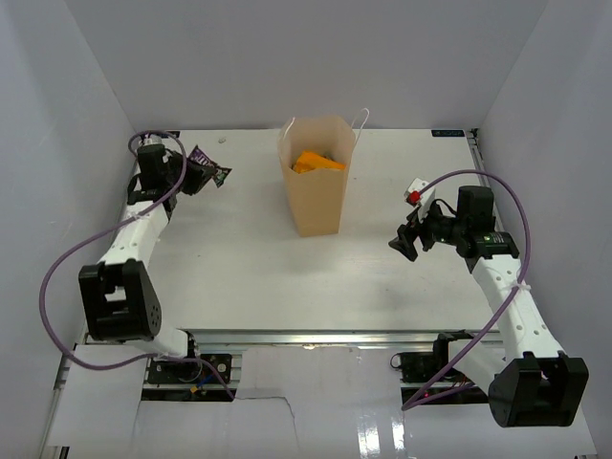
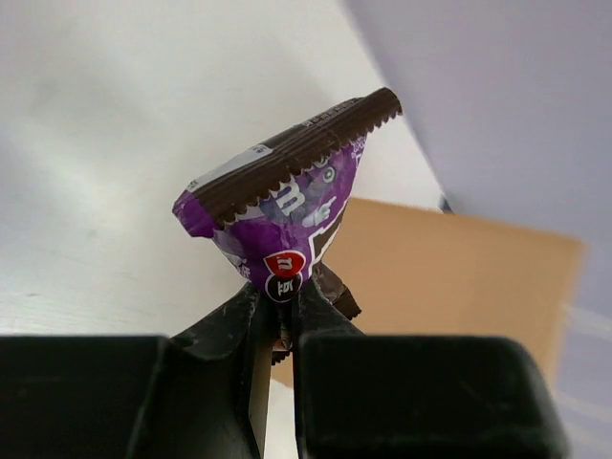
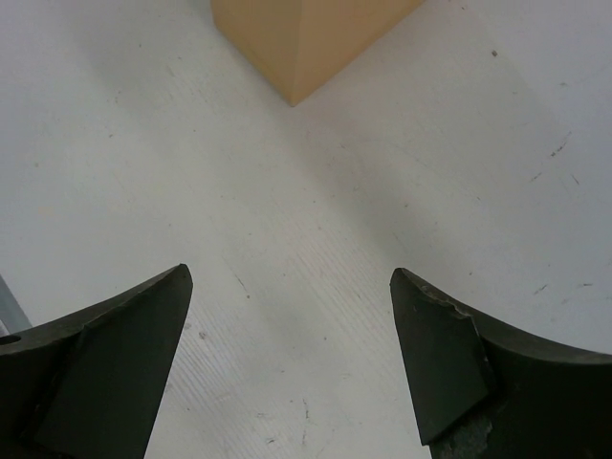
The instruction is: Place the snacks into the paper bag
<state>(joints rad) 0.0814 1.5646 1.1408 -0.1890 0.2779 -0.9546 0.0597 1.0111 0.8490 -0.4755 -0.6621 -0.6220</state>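
Note:
The tan paper bag (image 1: 317,177) stands upright at the table's middle back, with an orange snack bag (image 1: 317,162) showing inside its open top. My left gripper (image 1: 198,174) at the far left is shut on the dark purple bar wrapper (image 1: 209,167); in the left wrist view the wrapper (image 2: 282,206) sticks up from the closed gripper (image 2: 280,306), with the paper bag (image 2: 449,287) behind. My right gripper (image 1: 405,240) is open and empty, right of the bag. The right wrist view shows its spread fingertips (image 3: 158,311) over bare table and the bag's bottom corner (image 3: 301,38).
A small red and white part is mounted on top of the right gripper. White walls enclose the table on the left, back and right. Purple cables loop off both arms.

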